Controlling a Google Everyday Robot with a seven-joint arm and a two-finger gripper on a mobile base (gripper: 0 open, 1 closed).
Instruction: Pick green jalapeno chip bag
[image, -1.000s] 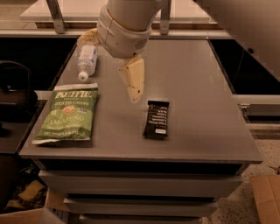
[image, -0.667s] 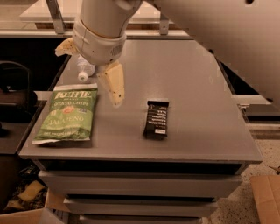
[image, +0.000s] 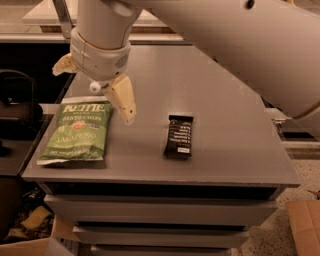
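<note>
The green jalapeno chip bag (image: 77, 131) lies flat on the front left corner of the grey table (image: 220, 100), label up. My gripper (image: 92, 95) hangs above the bag's far edge, just over its top right corner. Its jaws are spread wide and empty. One tan finger (image: 122, 98) points down beside the bag's right edge. The other finger (image: 64, 65) sticks out past the table's left side. The big arm fills the top of the view.
A black snack bar (image: 179, 136) lies right of the bag near the table's middle front. Drawers (image: 160, 210) sit under the tabletop. Cardboard boxes (image: 305, 225) stand on the floor at right and lower left.
The gripper has moved left and toward the front, from over the table's middle to above the chip bag's top edge. The arm now covers the bottle at the back left.
</note>
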